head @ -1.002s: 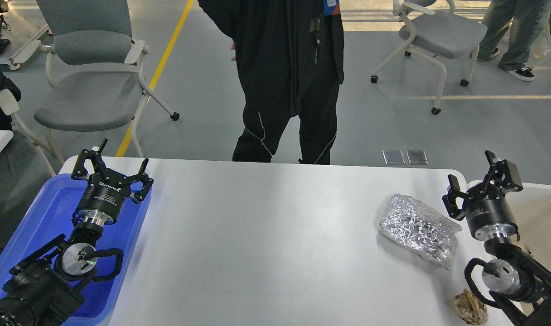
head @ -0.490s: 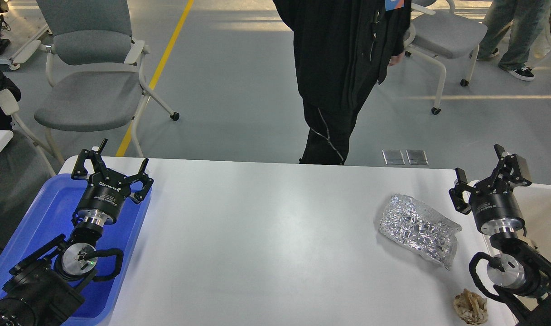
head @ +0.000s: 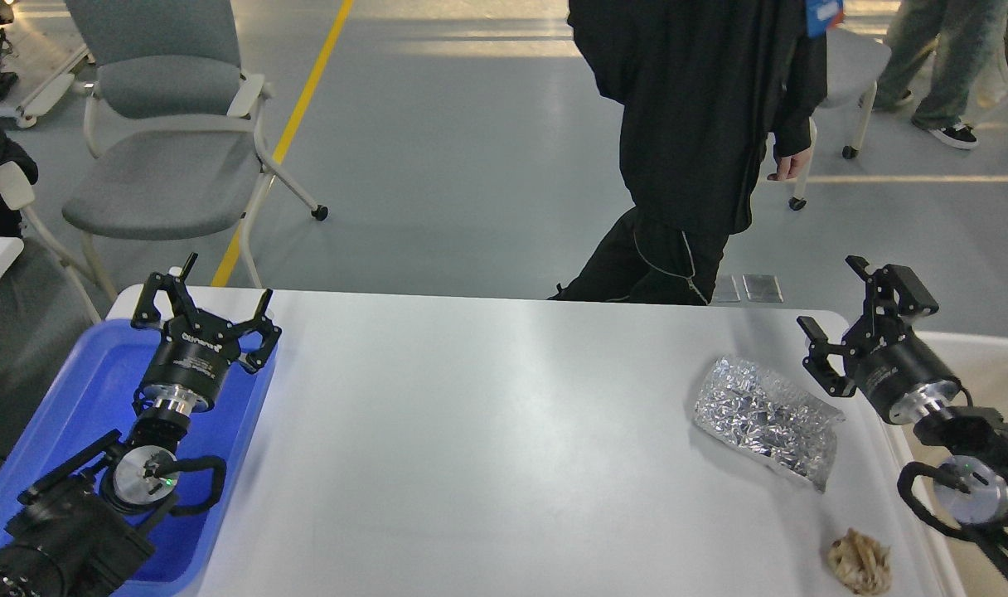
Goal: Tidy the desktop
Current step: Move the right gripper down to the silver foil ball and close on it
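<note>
The white desktop (head: 487, 431) fills the middle of the head view. A crumpled silver foil bag (head: 765, 419) lies on it at the right. A small tan crumpled wad (head: 860, 562) lies near the front right corner. My right gripper (head: 835, 311) is open and empty, raised just right of and above the foil bag, near the table's right edge. My left gripper (head: 205, 311) is open and empty, held over the far end of the blue tray (head: 65, 398) at the left.
An off-white rimmed bin (head: 989, 373) stands off the table's right edge, under my right arm. A person in black (head: 703, 124) walks just behind the table's far edge. Grey chairs (head: 164, 141) stand on the floor behind.
My right gripper has risen and tilted left toward the foil bag; its arm has shifted right. The person has walked from the middle to the right. My left arm has not moved.
</note>
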You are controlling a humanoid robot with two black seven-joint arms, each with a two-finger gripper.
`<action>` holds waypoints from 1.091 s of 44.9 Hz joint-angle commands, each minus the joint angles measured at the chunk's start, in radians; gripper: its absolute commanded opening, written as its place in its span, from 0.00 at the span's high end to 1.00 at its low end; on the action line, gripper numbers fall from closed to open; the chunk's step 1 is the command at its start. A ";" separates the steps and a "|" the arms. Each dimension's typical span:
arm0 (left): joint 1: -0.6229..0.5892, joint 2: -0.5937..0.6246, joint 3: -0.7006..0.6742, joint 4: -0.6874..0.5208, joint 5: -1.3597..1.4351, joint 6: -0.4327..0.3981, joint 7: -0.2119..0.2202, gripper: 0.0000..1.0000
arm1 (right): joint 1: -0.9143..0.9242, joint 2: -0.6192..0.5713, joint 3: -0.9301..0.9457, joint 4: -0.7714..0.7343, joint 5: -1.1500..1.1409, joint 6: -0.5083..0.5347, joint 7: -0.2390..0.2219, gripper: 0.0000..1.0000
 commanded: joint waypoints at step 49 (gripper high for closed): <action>0.000 0.000 0.002 -0.001 0.002 -0.003 0.000 0.00 | 0.613 -0.200 -1.181 -0.133 -0.658 0.010 -0.198 0.00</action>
